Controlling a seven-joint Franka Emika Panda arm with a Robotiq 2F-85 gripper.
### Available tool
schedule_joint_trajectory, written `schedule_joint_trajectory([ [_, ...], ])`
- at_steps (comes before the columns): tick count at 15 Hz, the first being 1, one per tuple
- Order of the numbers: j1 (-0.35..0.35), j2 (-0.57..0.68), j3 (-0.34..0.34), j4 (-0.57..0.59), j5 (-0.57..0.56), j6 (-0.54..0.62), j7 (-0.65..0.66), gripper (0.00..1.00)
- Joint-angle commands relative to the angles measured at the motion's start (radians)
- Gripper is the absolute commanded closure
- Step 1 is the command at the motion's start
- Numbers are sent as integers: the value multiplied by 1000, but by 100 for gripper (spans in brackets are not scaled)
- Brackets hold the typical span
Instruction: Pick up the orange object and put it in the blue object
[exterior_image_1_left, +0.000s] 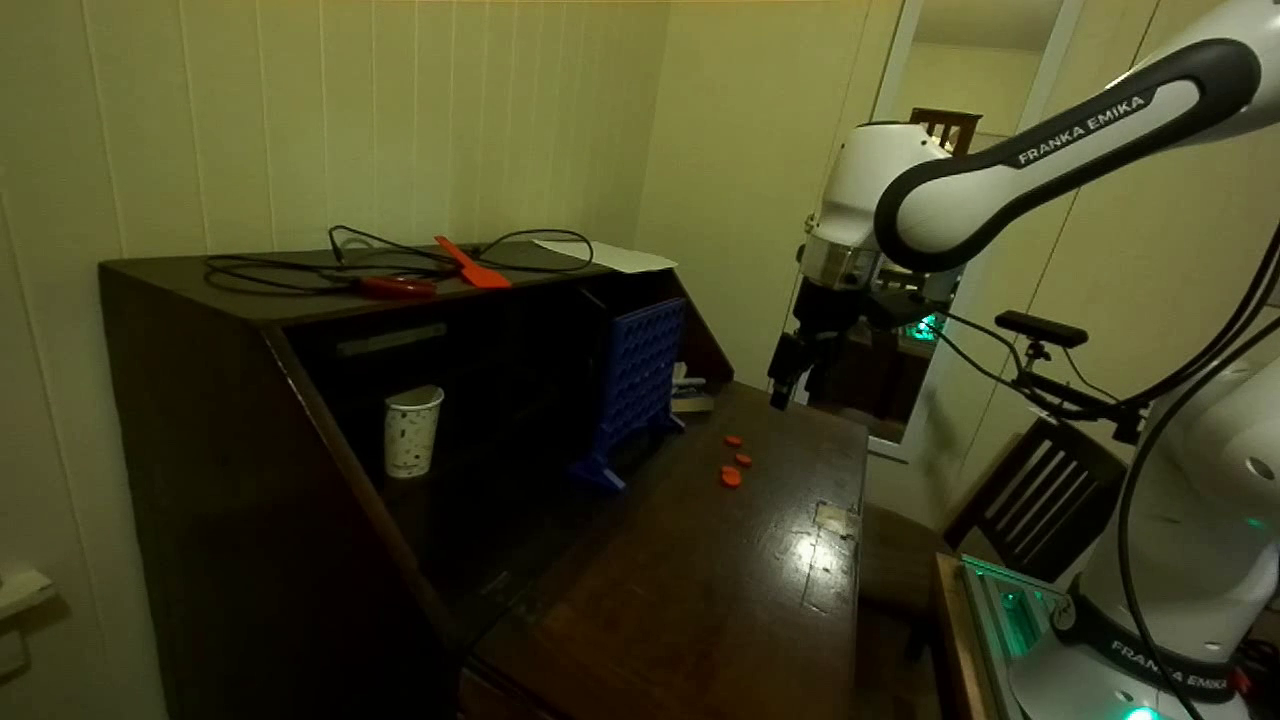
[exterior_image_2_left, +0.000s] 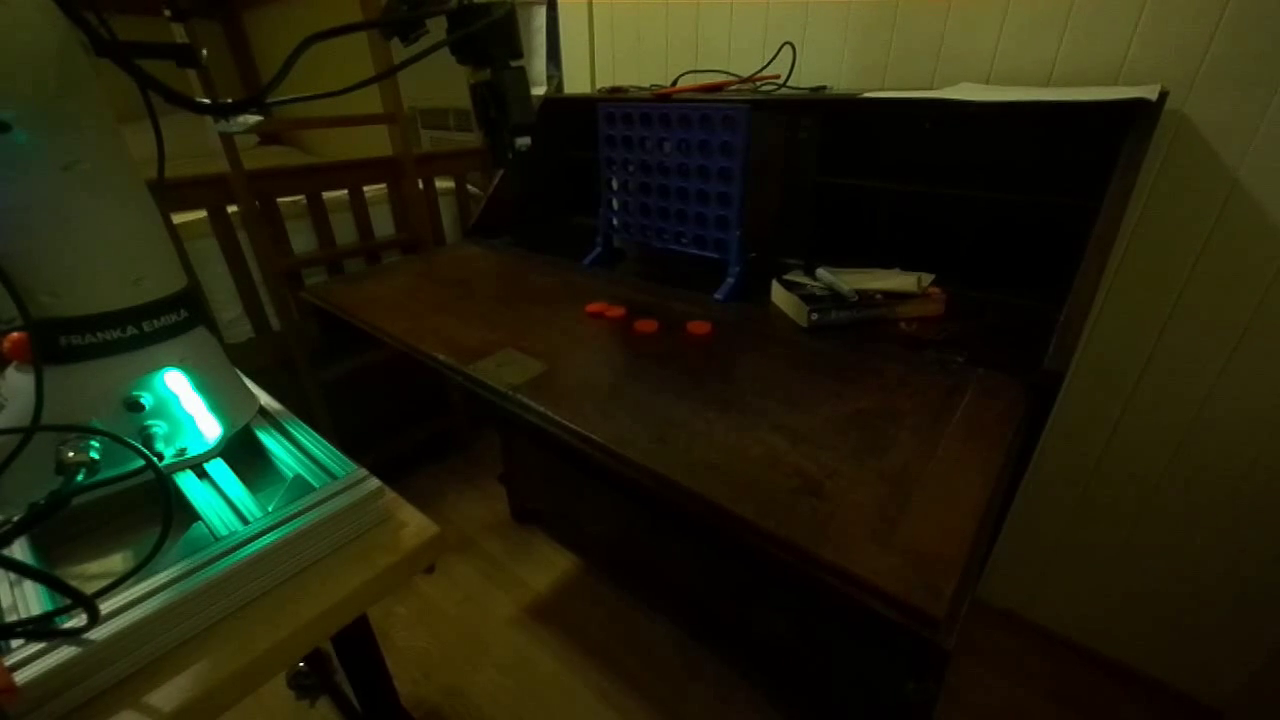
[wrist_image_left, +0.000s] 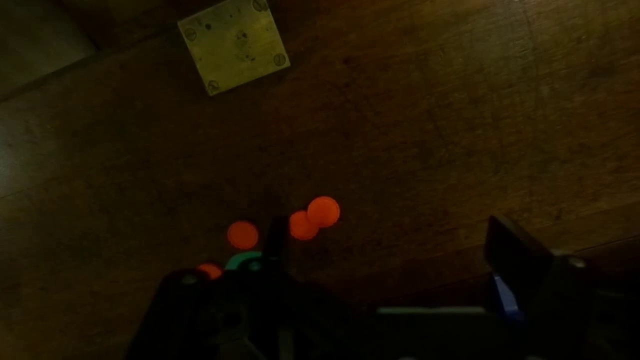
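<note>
Several small round orange discs lie on the dark wooden desk; one pair (wrist_image_left: 323, 211) overlaps, and single discs (wrist_image_left: 243, 235) lie apart. They also show in both exterior views, as at this orange disc (exterior_image_1_left: 731, 478) and this orange disc (exterior_image_2_left: 699, 327). The blue object is an upright blue rack with a grid of round holes (exterior_image_1_left: 640, 370), standing on splayed feet; it also shows in an exterior view (exterior_image_2_left: 672, 180). In the wrist view only its foot (wrist_image_left: 508, 298) shows. My gripper (wrist_image_left: 385, 222) is open and empty, above the desk; it also shows in an exterior view (exterior_image_1_left: 790, 390).
The desk (exterior_image_1_left: 680, 580) has a cabinet hutch behind the rack. A paper cup (exterior_image_1_left: 412, 432) stands inside it. A book with papers (exterior_image_2_left: 860, 298) lies beside the rack. A red-orange spatula (exterior_image_1_left: 475, 265), cables and paper (exterior_image_1_left: 610, 256) lie on top. A metal plate (wrist_image_left: 235, 47) is set near the desk edge.
</note>
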Motion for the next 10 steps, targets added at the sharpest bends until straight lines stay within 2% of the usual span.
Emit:
schedule_joint_trajectory([
  [1,1,0,-1,1,0,-2,0,0],
  [3,2,0,-1,1,0,-2,0,0],
  [4,-14,-10,23,-13,-39,18,37,0],
  [10,-66,92,27,8,-123,193,103,0],
])
